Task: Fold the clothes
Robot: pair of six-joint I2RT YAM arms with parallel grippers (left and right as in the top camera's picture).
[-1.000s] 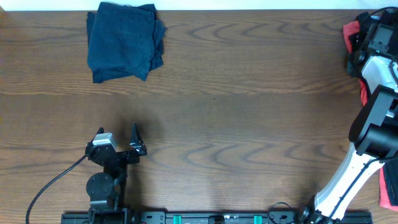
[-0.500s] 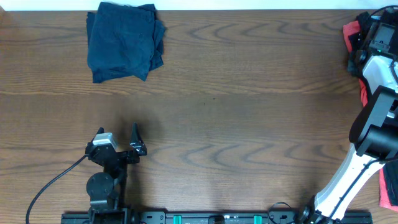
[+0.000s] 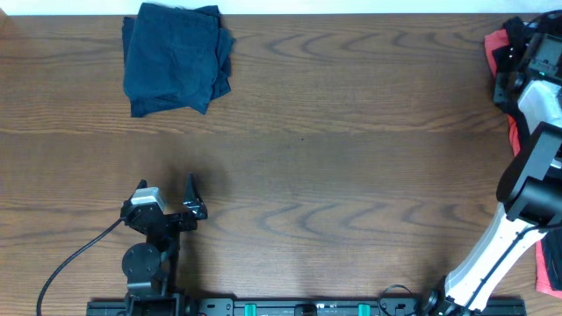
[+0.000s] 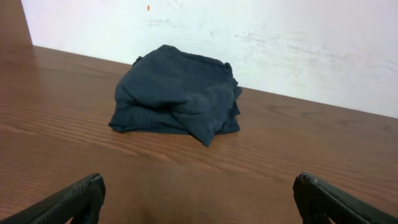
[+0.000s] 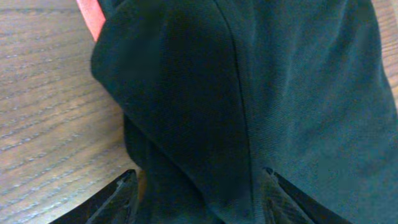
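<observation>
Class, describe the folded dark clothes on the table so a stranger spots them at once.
Take the brown wooden table and look to its far left corner. A folded dark navy bundle lies there alone. Unlike the garment at the far right edge, it shows no coral-red.

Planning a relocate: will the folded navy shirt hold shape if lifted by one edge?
Probably not: the navy shirt looks soft, layers loose at the edges, so it likely droops and unfolds. Pushed, it probably bunches on the wood table.
</observation>
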